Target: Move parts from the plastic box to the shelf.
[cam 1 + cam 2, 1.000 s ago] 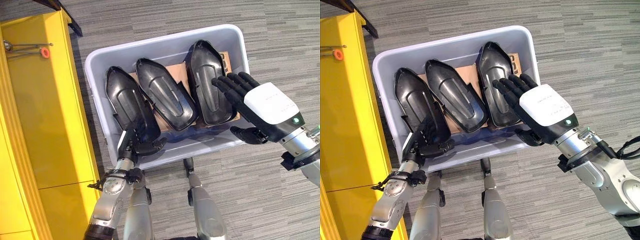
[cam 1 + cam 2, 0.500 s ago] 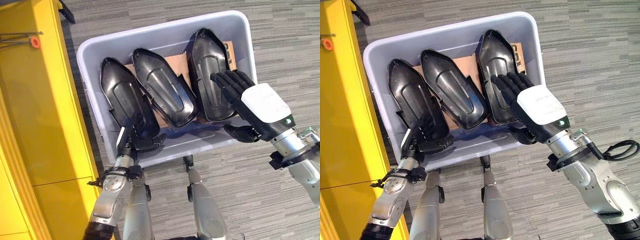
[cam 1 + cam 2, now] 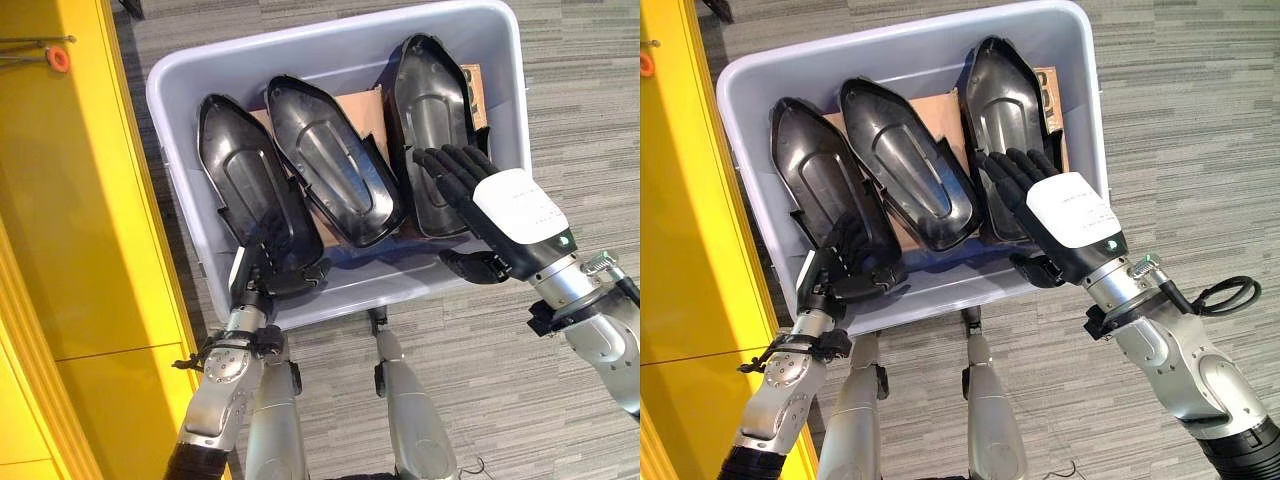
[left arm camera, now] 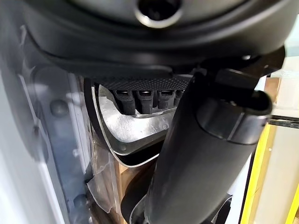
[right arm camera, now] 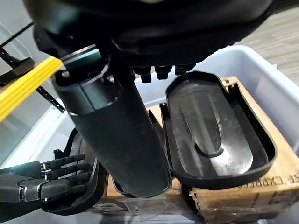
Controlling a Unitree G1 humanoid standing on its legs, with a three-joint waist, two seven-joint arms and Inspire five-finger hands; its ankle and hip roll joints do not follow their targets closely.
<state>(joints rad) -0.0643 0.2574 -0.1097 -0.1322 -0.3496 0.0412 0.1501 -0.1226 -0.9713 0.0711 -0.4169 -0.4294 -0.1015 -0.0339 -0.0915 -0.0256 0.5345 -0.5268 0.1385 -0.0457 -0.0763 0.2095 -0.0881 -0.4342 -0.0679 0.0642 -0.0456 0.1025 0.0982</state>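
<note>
A pale grey plastic box [image 3: 175, 150] is sitting on striped grey carpet [image 3: 580, 130] beside a yellow shelf [image 3: 80, 200], and three glossy black, boat-shaped moulded parts are lying side by side in it on brown cardboard [image 3: 355, 105]. The left hand [image 3: 845, 265] is reaching over the box's near wall, its fingers and thumb open at the near end of the left part [image 3: 245, 190]. The right hand [image 3: 490, 215] is hovering with fingers straight and spread just over the near end of the right part [image 3: 430, 100], gripping nothing, while the middle part [image 3: 330, 160] is lying untouched between them.
</note>
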